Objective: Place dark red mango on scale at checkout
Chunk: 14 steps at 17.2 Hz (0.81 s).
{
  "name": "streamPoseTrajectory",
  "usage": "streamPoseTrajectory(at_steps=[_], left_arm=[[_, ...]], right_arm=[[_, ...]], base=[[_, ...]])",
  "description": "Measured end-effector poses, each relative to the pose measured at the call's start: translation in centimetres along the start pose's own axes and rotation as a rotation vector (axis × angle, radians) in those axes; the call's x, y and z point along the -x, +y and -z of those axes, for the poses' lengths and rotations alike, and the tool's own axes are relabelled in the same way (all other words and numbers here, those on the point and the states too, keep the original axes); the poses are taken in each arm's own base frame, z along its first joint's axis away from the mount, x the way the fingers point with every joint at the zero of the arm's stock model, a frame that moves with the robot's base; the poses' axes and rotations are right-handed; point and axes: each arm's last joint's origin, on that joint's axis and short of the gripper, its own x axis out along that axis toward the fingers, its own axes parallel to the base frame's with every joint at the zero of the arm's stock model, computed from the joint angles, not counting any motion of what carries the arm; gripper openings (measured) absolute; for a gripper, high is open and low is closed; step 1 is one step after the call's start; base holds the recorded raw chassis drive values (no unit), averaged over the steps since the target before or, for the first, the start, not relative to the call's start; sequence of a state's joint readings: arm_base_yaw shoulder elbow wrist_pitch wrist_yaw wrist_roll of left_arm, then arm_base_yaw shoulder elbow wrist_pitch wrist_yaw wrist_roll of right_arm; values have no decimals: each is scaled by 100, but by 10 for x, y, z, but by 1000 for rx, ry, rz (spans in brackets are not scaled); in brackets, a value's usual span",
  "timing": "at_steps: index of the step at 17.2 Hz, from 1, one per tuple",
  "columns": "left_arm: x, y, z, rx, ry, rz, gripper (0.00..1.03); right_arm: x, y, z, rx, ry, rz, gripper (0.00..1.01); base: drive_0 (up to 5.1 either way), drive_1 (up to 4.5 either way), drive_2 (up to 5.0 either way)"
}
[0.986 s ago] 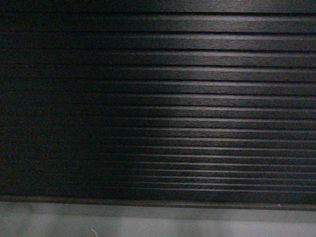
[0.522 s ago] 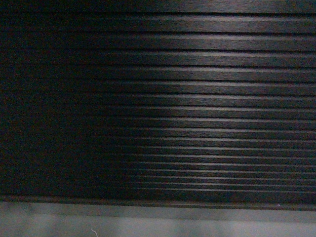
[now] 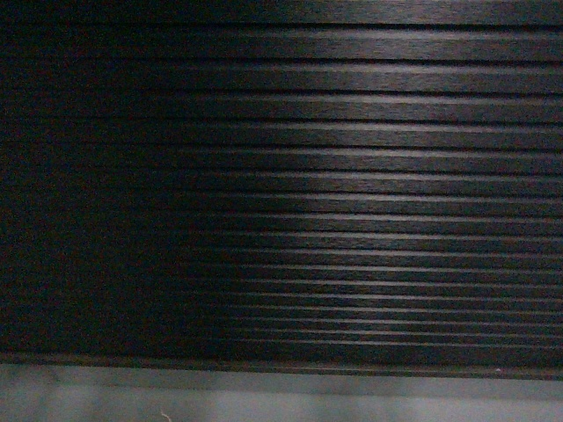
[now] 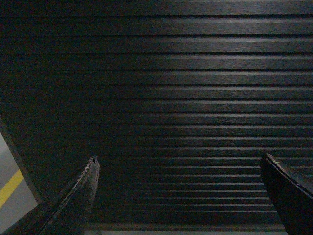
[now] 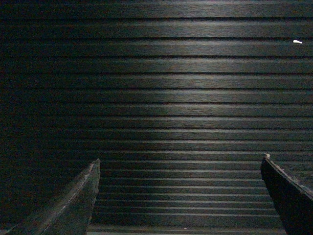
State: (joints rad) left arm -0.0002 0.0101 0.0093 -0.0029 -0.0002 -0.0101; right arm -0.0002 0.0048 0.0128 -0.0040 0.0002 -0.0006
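One thing fills all three views: the ribbed black front panel of the checkout [image 3: 352, 176], with its many horizontal ribs running from the left edge to the right edge. The right half of the panel catches some light, and the left half is very dark.

Below the lower edge of the panel, the head view shows one strip of grey floor [image 3: 281, 400]. The left wrist view shows the floor only at its bottom left corner, and there it carries one yellow line [image 4: 10, 188], which no other view shows. The right wrist view shows almost no floor, but it alone shows one small white speck [image 5: 297, 42] near the upper right corner of the panel.

Two grippers are visible, each only in its own wrist view; the head view shows none. The left gripper [image 4: 178, 164] has two dark fingers [image 4: 80, 196] spread wide apart, with nothing between them. The right gripper [image 5: 178, 164] also has its two fingers [image 5: 80, 198] spread wide and holds nothing.

The dark red mango and the scale cannot be seen in any view, so their place cannot be told.
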Motion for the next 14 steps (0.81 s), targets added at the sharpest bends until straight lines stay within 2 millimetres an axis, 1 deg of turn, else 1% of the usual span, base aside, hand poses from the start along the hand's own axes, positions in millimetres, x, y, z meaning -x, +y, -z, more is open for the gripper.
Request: streamPoseTrajectory(at_steps=[14], left_arm=[[0,0,0,-1,0,-1,98]], right_arm=[[0,0,0,-1,0,-1,98]], base=[[0,0,0]])
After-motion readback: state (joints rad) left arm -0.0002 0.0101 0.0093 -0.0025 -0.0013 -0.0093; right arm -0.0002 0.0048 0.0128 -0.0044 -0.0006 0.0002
